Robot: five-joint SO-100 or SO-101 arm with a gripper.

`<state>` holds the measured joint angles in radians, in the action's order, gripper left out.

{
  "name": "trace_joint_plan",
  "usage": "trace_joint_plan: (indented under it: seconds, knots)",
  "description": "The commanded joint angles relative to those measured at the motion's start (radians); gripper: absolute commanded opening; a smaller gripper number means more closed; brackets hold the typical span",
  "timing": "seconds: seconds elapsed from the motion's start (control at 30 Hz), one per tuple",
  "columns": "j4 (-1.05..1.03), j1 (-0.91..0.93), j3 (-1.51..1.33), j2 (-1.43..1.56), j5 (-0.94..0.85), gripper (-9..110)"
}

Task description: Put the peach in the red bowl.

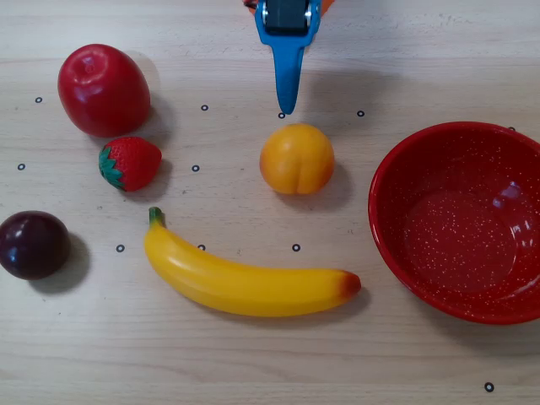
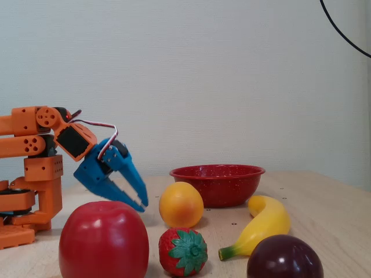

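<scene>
The peach is a round orange-yellow fruit with a crease, lying on the table in the middle of the overhead view; it also shows in the fixed view. The red bowl with white speckles stands empty to its right in the overhead view, and behind the peach in the fixed view. My blue gripper points down at the table just beyond the peach's top edge, apart from it. In the fixed view the gripper hangs left of the peach, its jaws together and empty.
A red apple, a strawberry and a dark plum lie at the left of the overhead view. A yellow banana lies in front of the peach. The orange arm base stands at the left.
</scene>
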<state>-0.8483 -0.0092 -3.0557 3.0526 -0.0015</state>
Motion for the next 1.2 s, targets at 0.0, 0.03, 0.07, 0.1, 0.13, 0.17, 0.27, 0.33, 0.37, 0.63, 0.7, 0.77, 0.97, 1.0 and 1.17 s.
trace_joint_plan:
  seconds: [0.0, 0.03, 0.07, 0.1, 0.13, 0.17, 0.27, 0.33, 0.37, 0.63, 0.7, 0.77, 0.97, 1.0, 1.17]
  knots:
    - [0.018, 0.021, 0.097, -0.091, 0.029, 0]
    - [0.006, 0.023, 0.143, -0.124, 0.035, 0]
    - [-0.008, 0.025, 0.193, -0.163, 0.043, 0]
    - [-0.028, 0.025, 0.25, -0.206, 0.046, 0]
    - [-0.052, 0.025, 0.311, -0.245, 0.052, 0]
    - [-0.083, 0.026, 0.373, -0.285, 0.058, 0]
    - [-0.186, 0.026, 0.56, -0.403, 0.075, 0]
    - [-0.258, 0.026, 0.69, -0.494, 0.084, 0]
    - [-0.296, 0.025, 0.755, -0.541, 0.086, 0]
    - [-0.545, 0.026, 1.226, -0.861, 0.1, 0]
    - [-0.612, 0.028, 1.336, -0.94, 0.127, 0]
    - [-0.675, 0.025, 1.431, -1.019, 0.097, 0]
    - [-0.788, 0.029, 1.575, -1.229, 0.041, 9]
    - [-0.801, 0.031, 1.578, -1.252, 0.037, 14]
    - [-0.793, 0.037, 1.485, -1.298, 0.066, 36]
